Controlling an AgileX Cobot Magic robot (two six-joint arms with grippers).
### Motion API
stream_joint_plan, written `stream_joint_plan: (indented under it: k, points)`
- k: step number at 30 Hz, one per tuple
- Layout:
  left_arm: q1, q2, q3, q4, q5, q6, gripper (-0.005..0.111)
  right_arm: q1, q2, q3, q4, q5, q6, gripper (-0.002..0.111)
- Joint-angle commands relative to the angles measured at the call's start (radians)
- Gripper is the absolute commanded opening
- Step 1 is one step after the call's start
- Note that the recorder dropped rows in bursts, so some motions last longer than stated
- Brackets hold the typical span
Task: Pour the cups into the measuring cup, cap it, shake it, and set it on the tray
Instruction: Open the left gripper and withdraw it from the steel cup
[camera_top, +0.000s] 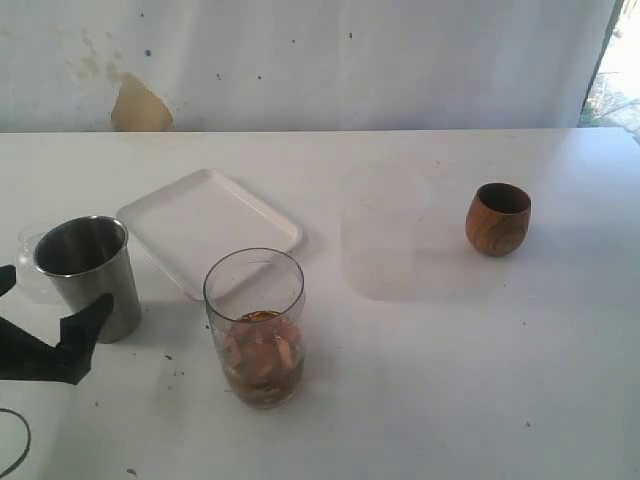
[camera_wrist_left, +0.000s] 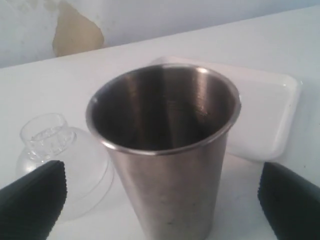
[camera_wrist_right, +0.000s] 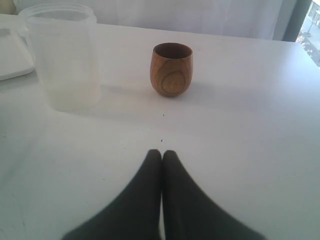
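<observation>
- The left gripper (camera_wrist_left: 161, 175) has its two black fingers (camera_wrist_left: 32, 200) spread wide, one on each side of the steel tumbler (camera_wrist_left: 162, 155). A gap shows on both sides, so nothing is gripped.
- The tumbler stands upright on the white table (camera_top: 450, 380), at the left, with its mouth open upward.
- Just beside the tumbler, on its outer left side, a clear domed lid (camera_wrist_left: 60, 160) lies on the table.
- Beyond the tumbler the white tray (camera_top: 210, 225) lies flat, set at an angle to the table's edge.
- The right gripper (camera_wrist_right: 161, 157) has its fingers (camera_wrist_right: 145, 190) pressed together with nothing between them, well above the table.
- Ahead of those fingers, well apart from them, the wooden cup (camera_wrist_right: 172, 69) stands upright.
- A frosted cup (camera_wrist_right: 62, 57) stands upright between the wooden cup and the tray.
- The measuring cup (camera_top: 255, 325) stands upright at the front middle, with no lid on it.
- Brownish and pinkish contents fill roughly its lower half.
- The tray's near corner lies just behind the measuring cup, and I cannot tell whether they touch.
</observation>
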Motion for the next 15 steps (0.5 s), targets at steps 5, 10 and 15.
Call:
stream_joint_plan:
  k: [5, 10, 15]
  points:
    - [-0.002, -0.190, 0.066, -0.016, -0.011, -0.062, 0.105, -0.003, -0.004, 0.007, 0.000, -0.009, 0.010, 0.000]
    - [-0.002, -0.291, 0.058, -0.090, -0.011, -0.168, 0.105, -0.003, -0.004, 0.007, 0.000, -0.009, 0.010, 0.000]
    - [-0.002, -0.370, 0.015, -0.159, -0.011, -0.165, 0.105, -0.003, -0.004, 0.007, 0.000, -0.009, 0.010, 0.000]
